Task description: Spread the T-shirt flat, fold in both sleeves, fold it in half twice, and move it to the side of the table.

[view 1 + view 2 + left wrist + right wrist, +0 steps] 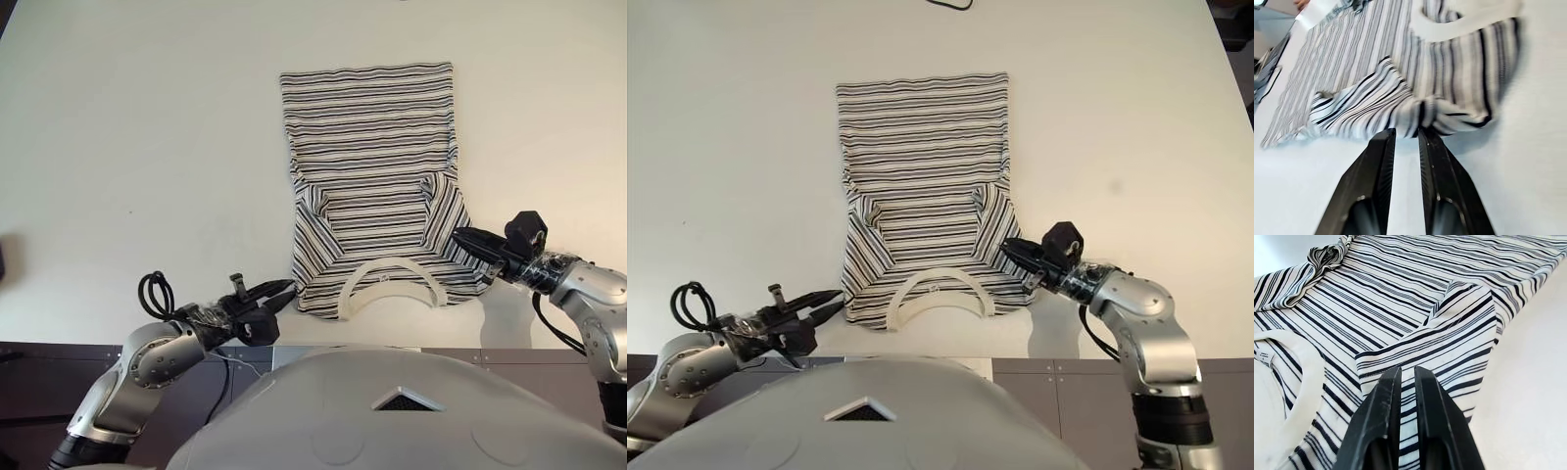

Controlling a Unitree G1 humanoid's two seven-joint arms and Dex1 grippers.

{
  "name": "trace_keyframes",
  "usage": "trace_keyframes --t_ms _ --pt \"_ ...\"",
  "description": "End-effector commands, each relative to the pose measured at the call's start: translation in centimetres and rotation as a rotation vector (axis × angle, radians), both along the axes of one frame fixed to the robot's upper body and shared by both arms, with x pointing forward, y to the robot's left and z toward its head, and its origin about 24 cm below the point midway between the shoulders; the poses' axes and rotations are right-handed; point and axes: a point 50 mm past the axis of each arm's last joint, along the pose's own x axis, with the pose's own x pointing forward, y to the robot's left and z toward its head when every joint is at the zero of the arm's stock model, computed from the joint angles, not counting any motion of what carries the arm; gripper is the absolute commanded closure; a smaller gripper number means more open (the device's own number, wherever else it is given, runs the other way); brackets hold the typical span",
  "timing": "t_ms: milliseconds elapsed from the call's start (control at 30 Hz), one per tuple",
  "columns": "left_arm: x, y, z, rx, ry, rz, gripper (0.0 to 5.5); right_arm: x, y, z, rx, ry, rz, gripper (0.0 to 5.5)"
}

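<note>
The striped T-shirt [377, 166] lies flat on the white table [147, 147], both sleeves folded in over its front and its white collar [423, 277] toward the robot. The left gripper [287, 287] rests at the shirt's near left shoulder corner, its fingers nearly together at the bunched edge. The right gripper [458, 235] sits over the near right shoulder beside the folded sleeve [1464, 328], its fingers likewise drawn close.

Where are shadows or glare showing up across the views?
Left eye view: even light, the T-shirt throws almost no shadow on the table. Left wrist view: soft shadow under the shirt's bunched corner. Right wrist view: bare table beside the shirt glares very bright.
</note>
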Motion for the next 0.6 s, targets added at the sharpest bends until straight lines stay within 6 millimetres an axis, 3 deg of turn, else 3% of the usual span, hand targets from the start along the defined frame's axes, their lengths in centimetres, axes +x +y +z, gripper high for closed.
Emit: trace_keyframes --t_ms 33,100,400,600 --pt "-0.7 1.5 -0.8 0.085 0.011 -0.025 4.64 0.5 -0.7 0.5 -0.020 -0.006 -0.004 5.03" --pt "-0.8 1.6 -1.1 0.092 0.010 -0.032 4.64 0.7 -0.5 0.7 -0.015 -0.015 -0.003 5.03" --pt "-0.4 1.4 -1.4 0.122 -0.032 -0.108 3.36 1.0 0.0 0.9 -0.007 -0.019 0.022 5.01" --pt "0.5 1.0 -1.9 0.167 -0.060 -0.212 3.36 1.0 0.9 0.6 0.007 -0.016 0.042 5.01"
